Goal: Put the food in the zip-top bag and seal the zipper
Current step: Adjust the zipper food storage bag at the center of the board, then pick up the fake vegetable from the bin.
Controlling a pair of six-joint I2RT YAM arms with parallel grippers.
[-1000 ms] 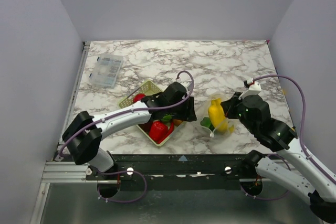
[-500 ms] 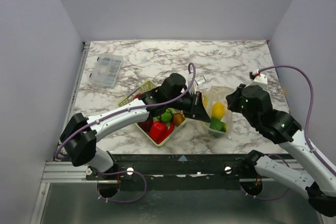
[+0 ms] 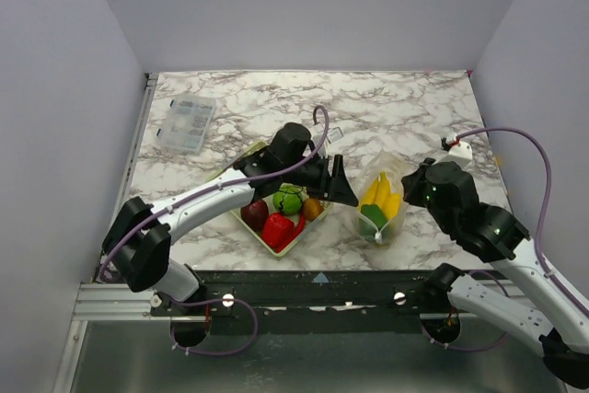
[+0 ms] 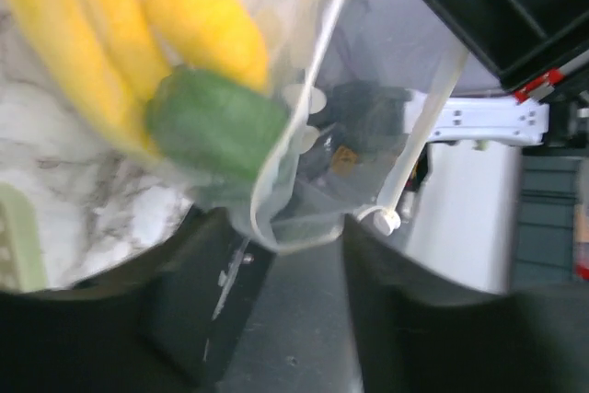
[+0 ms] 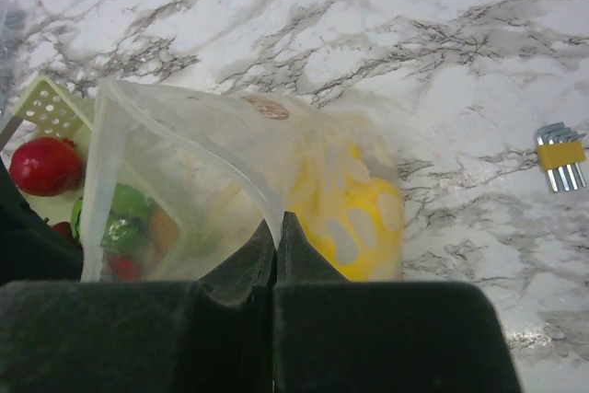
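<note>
The zip-top bag (image 3: 382, 202) stands open right of centre, with yellow bananas (image 3: 379, 192) and a green pepper (image 3: 372, 215) in it. My right gripper (image 3: 411, 192) is shut on the bag's right rim; in the right wrist view its jaws (image 5: 278, 220) pinch the zipper strip (image 5: 198, 149), and the yellow bananas show through the bag (image 5: 230, 190). My left gripper (image 3: 343, 189) is open and empty just left of the bag's mouth. In the left wrist view (image 4: 287, 260) the bag's edge (image 4: 276, 227), bananas (image 4: 198, 11) and pepper (image 4: 216, 121) are close ahead.
The pale mesh basket (image 3: 262, 152) lies under my left arm, holding a green fruit (image 3: 288, 200), a dark red fruit (image 3: 255, 213), a red pepper (image 3: 278, 228) and an orange fruit (image 3: 313, 209). A clear compartment box (image 3: 189, 123) sits at the back left. Hex keys (image 5: 561, 156) lie right of the bag.
My left gripper went from over the basket to the bag's mouth, then drew back a little to the left. Bananas now show in the bag. My right gripper kept its hold.
</note>
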